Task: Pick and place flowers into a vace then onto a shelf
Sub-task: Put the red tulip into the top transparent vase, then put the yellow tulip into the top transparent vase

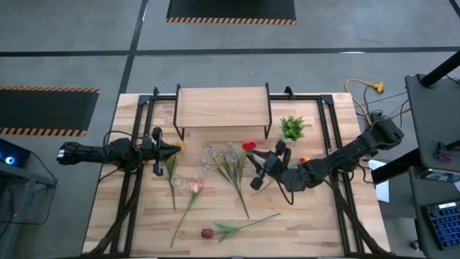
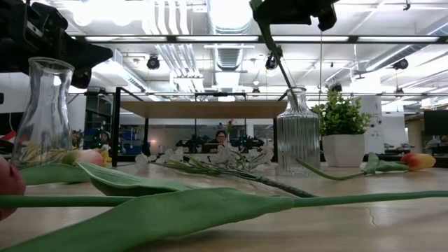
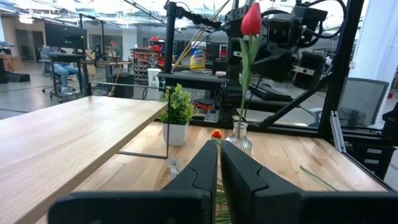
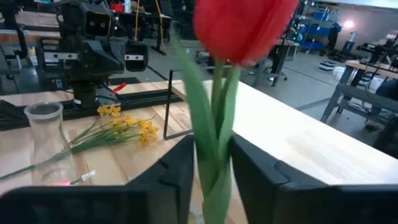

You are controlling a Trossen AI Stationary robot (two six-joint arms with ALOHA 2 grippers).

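A red tulip [image 4: 244,28] stands upright, its green stem and leaves between the right gripper's [image 4: 211,177] two dark fingers. Beyond it, a clear glass vase [image 4: 46,140] stands beside yellow blossoms [image 4: 127,124] lying on the table [image 4: 134,158], near the shelf [image 4: 311,140].

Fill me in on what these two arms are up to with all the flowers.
The right gripper is above the ribbed glass vase with a red tulip between its fingers, the stem running down into the vase's neck; the jaws look slightly parted, so whether they are gripping is unclear. The left gripper waits shut near a second, empty vase. More flowers lie loose on the table, and the shelf is bare on top.
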